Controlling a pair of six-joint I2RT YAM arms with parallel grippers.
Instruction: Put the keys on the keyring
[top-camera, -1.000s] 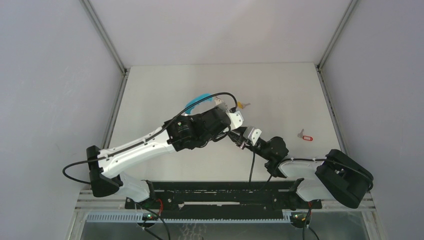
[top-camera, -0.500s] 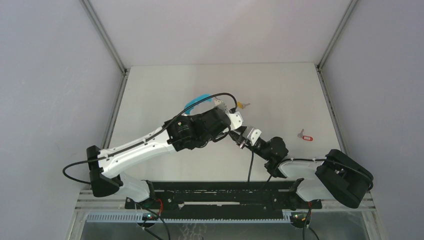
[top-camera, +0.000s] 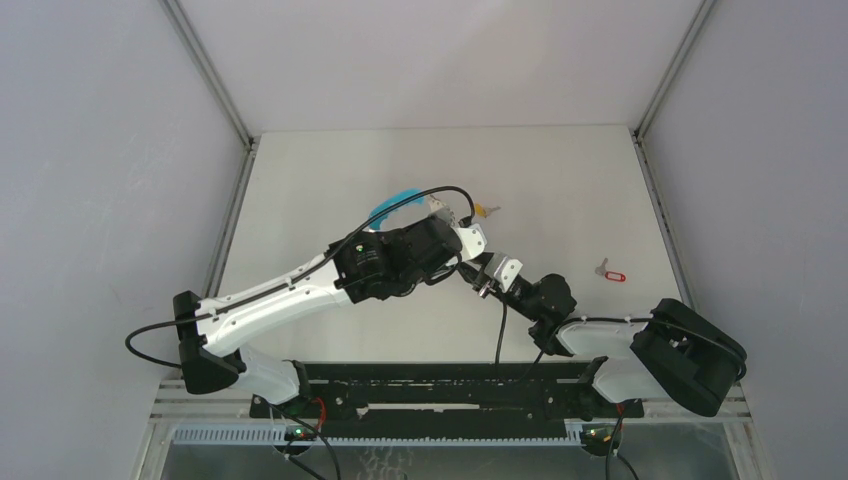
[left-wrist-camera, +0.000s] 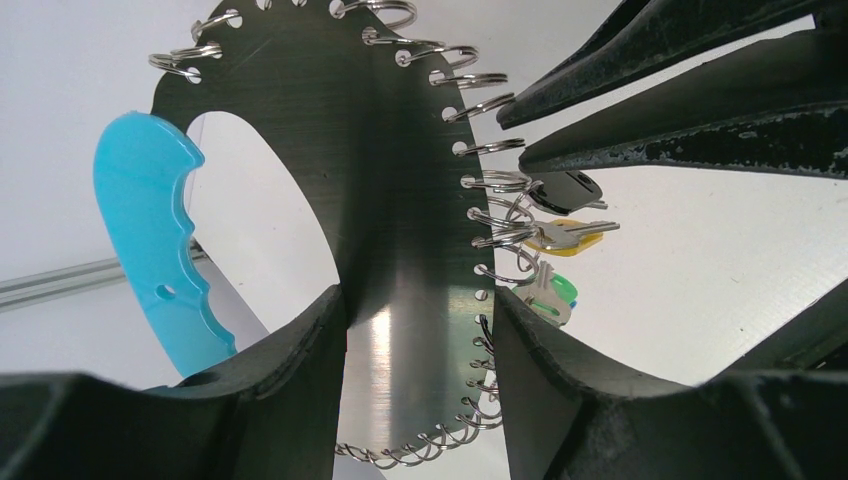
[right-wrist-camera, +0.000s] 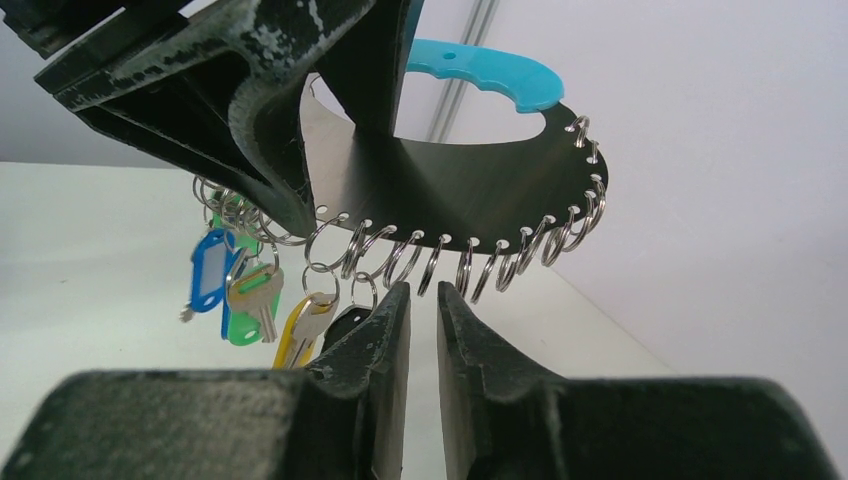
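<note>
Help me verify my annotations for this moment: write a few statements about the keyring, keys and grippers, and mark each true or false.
1. The left gripper clamps the keyring's dark plate. True.
2. The red-tagged key hangs on the keyring. False: it lies on the table, apart from both arms.
3. The keyring has a cyan section. True.
4. The keyring lies flat on the table. False: it is held up, with tagged keys dangling from its rings.
5. The right gripper gapes wide. False: its fingers are nearly together, just below the rings.
</note>
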